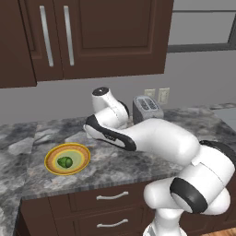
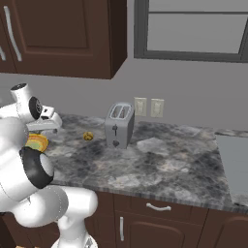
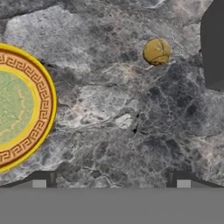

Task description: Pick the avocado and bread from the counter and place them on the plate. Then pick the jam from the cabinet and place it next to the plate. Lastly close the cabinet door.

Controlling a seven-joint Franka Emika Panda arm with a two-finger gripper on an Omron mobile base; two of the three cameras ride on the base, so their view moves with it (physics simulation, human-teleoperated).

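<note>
- From behind the arm's left, the grey marbled stone counter (image 1: pixel 115 161) is being overlooked from above, facing forward.
- From behind its right, the same counter (image 2: pixel 160 164) and the silver toaster (image 2: pixel 118 125) are being taken in.
- From close above, the counter (image 3: pixel 131 122) is being viewed straight down, sharing the orange-rimmed round plate (image 3: pixel 41 94).

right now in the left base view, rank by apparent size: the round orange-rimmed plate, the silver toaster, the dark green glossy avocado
1. Round orange-rimmed plate, widest.
2. Silver toaster, partly hidden behind the arm and farther from the camera, so its rank against the plate is unsure.
3. Dark green glossy avocado, clearly smallest, lying on the plate's pale green centre.
</note>
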